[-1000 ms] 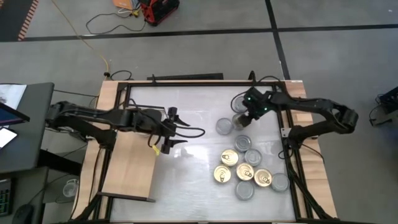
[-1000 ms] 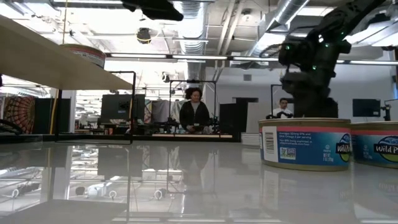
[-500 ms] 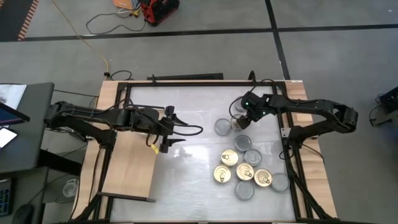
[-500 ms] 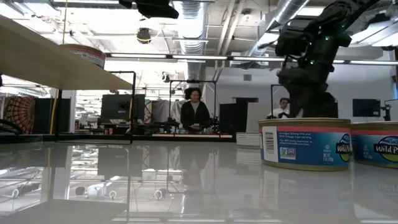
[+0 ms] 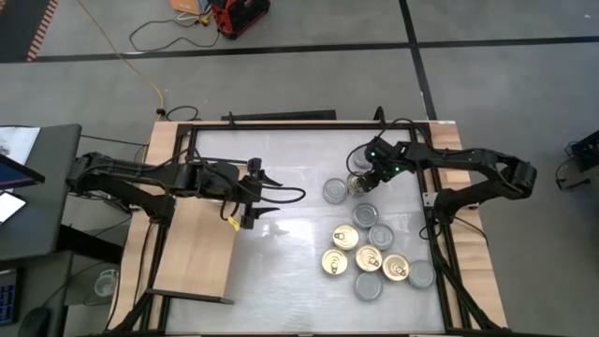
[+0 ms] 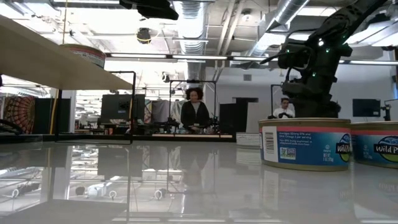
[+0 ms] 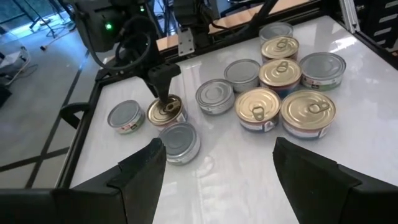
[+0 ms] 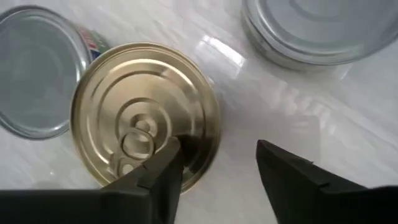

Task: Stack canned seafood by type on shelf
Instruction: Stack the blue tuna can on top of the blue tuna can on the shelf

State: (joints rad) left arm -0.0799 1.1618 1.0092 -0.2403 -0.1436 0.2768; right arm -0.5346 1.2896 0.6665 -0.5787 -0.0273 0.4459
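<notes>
At table's far right | right claw (image 8: 214, 165) part-open over gold tin (image 8: 146, 112) (one finger on lid, not gripping)

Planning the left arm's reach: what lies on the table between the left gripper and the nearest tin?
Bare white tabletop, seen in the high view: nothing sits between the left gripper and the nearest silver-topped tin.

My view: an open robotics lab.
I see exposed ducts (image 6: 193, 18) overhead, a concrete floor (image 5: 309, 84) with loose cables (image 5: 154, 37), and two people (image 6: 194, 112) at benches behind.
</notes>
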